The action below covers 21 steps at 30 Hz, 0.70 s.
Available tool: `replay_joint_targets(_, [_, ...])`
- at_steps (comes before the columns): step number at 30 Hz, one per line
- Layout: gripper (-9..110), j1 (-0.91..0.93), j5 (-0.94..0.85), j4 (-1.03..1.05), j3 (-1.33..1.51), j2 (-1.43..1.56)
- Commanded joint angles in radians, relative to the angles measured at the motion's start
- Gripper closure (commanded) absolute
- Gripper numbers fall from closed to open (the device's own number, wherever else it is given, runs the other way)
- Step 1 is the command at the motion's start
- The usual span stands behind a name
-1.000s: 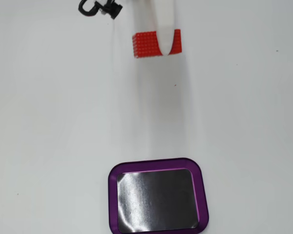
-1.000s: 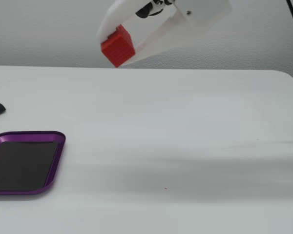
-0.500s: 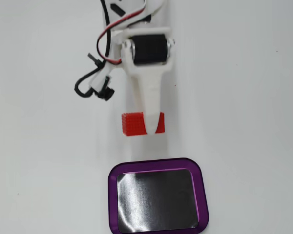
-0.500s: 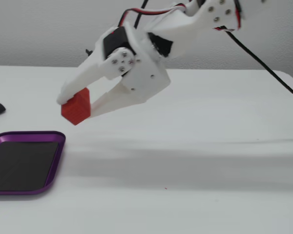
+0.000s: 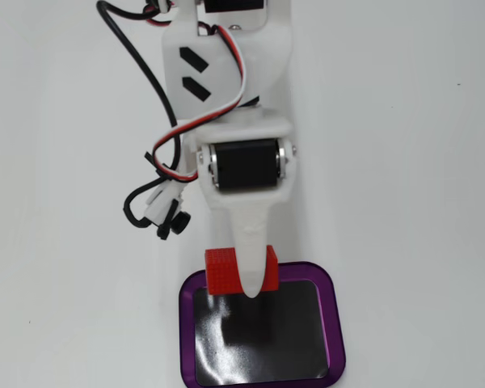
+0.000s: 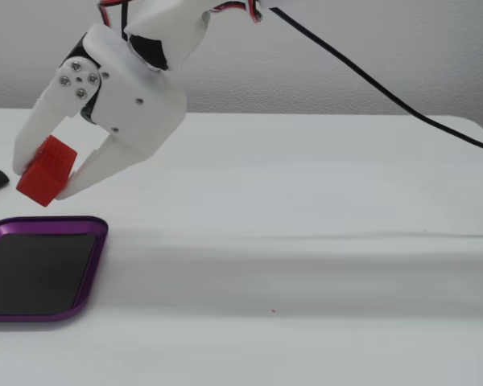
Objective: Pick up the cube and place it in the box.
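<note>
Red cube (image 6: 46, 170) between closed jaws, above box (image 6: 88, 273)

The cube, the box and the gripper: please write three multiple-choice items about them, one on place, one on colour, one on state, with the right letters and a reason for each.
1. Where is the cube?
A. flat on the box floor
B. in the air, over the box's near rim
C. on the table beside the box

2. What colour is the rim of the box?
A. purple
B. green
C. yellow

3. What state is the gripper in?
A. open and empty
B. shut on the cube
C. out of view

Answers: 1 B, in both fixed views the cube hangs clear above the box edge. 2 A, the rim is glossy purple around a black bottom. 3 B, its two white fingers press the cube's opposite sides.
</note>
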Motion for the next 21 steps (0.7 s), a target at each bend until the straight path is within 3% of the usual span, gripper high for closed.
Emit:
replay_joint_targets(1, [97, -0.014, 0.009, 0.057, -0.063, 0.015])
replay_joint_targets(7, [86, -0.015, 0.009, 0.169, -0.064, 0.020])
replay_joint_targets(14, [85, -0.011, 0.011, 0.198, -0.067, 0.025])
replay_joint_targets(21, [85, -0.006, 0.014, 0.477, -0.160, 0.118])
